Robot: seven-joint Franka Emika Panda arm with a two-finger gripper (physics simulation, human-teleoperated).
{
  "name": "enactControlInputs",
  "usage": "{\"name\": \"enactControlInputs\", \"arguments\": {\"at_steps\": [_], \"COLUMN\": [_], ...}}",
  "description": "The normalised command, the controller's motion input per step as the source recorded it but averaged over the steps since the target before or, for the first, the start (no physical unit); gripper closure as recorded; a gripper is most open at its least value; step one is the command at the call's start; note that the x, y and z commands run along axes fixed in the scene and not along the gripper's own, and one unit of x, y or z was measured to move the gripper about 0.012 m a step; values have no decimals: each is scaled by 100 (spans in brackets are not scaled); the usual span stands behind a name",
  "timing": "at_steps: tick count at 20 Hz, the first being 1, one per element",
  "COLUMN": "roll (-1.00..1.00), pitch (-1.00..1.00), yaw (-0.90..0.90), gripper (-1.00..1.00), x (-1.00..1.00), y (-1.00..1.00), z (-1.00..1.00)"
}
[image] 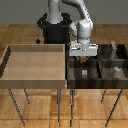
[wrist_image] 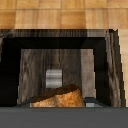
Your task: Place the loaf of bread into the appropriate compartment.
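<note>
- At the exterior view's left, well apart from the fingers, you see a shallow pale-wood tray (image: 10,67): plain square walls, flat matte floor, thin metal legs below.
- Right of it stands the dark-wood compartment box (image: 120,75), split by partitions into several cells. Its grain reads rough and streaky, almost black along the rims.
- Your fingers (image: 83,56) hang over the cell nearest the tray, at about rim height; in the wrist view both grey tips show.
- The loaf of bread (wrist_image: 57,97) sits between the fingers, a blocky orange-brown lump with a mottled crust, apparently held narrow on it. The exterior view shows it as an orange speck just under the white hand.
- Directly beneath the fingers, the wrist view looks into a deep cell with weathered plank walls (wrist_image: 95,65) and a small grey metallic block (wrist_image: 53,78) lying on its floor.
- Further to the exterior view's right, away from the fingers, other cells hold small grey objects (image: 116,70); their shapes are too small to tell.
- To do this step well, you should first confirm this cell is the right one for bread. Then keep the loaf centred between the walls, lower straight, and open only when it is well below the rim, so it drops beside the grey block instead of bouncing off it.
</note>
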Motion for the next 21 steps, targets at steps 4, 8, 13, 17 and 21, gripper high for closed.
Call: {"name": "enactControlInputs", "arguments": {"at_steps": [4,8,13,17,21], "roll": [0,0,0,0,0], "pitch": [0,0,0,0,0], "yaw": [0,0,0,0,0], "gripper": [-100,-100,-100,-100,-100], "x": [0,0,0,0,0], "y": [0,0,0,0,0], "z": [0,0,0,0,0]}}
